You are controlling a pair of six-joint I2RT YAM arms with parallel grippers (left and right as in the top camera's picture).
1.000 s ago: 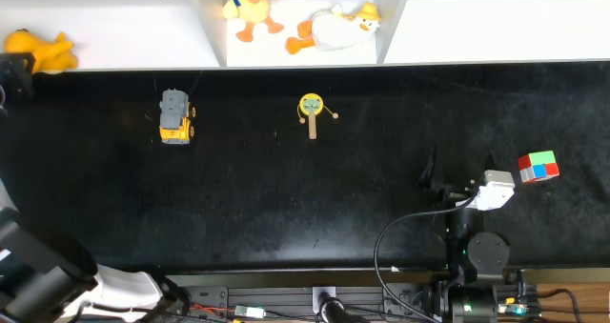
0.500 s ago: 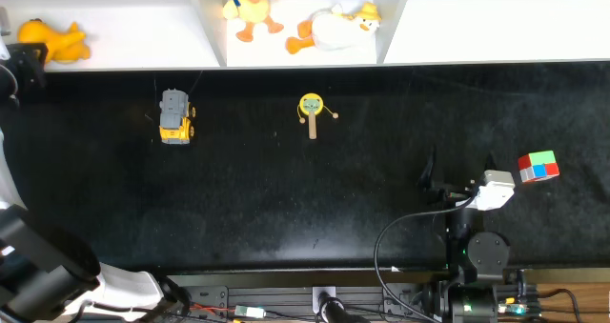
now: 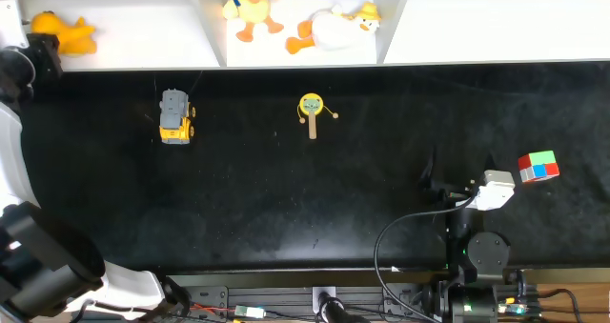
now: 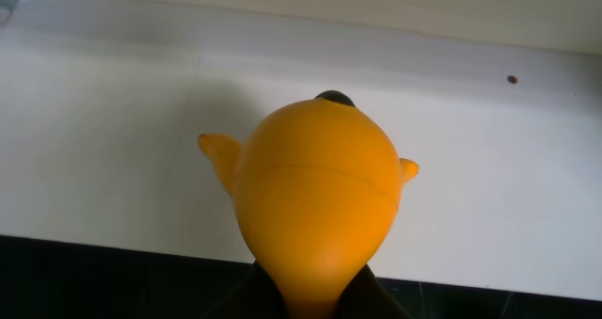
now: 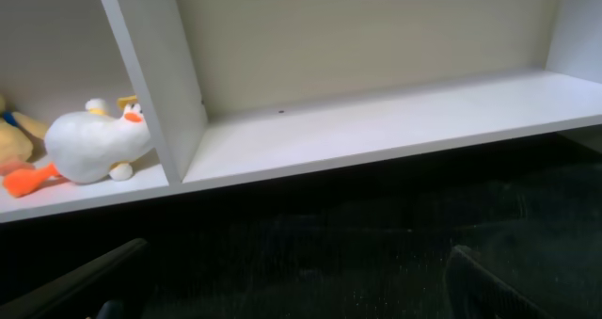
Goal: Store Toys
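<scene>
An orange plush duck (image 3: 65, 33) hangs at the mouth of the left compartment of the white shelf (image 3: 133, 28), with my left gripper (image 3: 40, 49) shut on it. In the left wrist view the orange duck (image 4: 315, 201) is seen from behind, facing the shelf floor (image 4: 113, 168). On the black table lie a yellow-grey toy truck (image 3: 174, 116), a small rattle drum (image 3: 311, 109) and a coloured cube (image 3: 538, 167). My right gripper (image 3: 434, 182) is held above the table at the right, open and holding nothing (image 5: 282, 305).
A yellow duck (image 3: 250, 4) and a white duck (image 3: 334, 26) lie in the middle compartment; the white duck (image 5: 94, 145) is also in the right wrist view. The right compartment's floor (image 5: 395, 121) is bare. Cables run along the table's front edge.
My left gripper has carried the orange duck slightly right and a little further in, at the left compartment's mouth. The right arm has not moved.
</scene>
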